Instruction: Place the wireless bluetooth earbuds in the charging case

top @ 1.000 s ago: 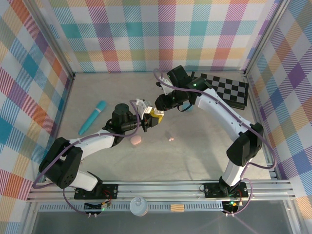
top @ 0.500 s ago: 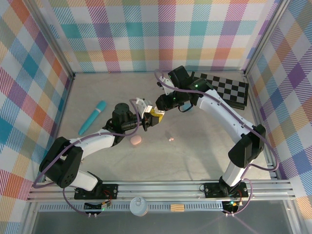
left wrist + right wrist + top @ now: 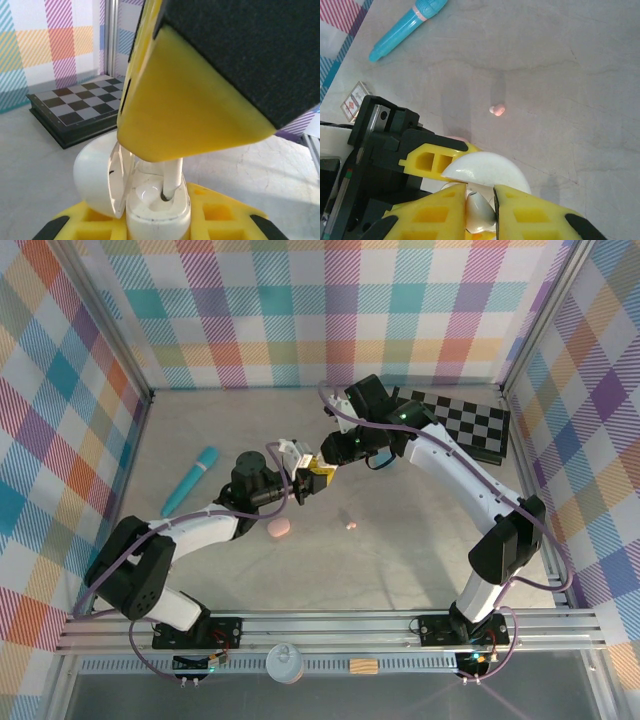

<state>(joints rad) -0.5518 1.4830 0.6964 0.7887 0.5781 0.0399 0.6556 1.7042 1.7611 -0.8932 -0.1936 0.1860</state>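
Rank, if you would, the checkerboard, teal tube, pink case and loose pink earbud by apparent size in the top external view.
1. checkerboard, although an arm partly covers it
2. teal tube
3. pink case
4. pink earbud

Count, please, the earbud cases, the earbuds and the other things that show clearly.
Cases: 2 (white case, pink case)
Earbuds: 2 (white earbud, pink earbud)
Teal tube: 1
Chessboard: 1
Total: 6
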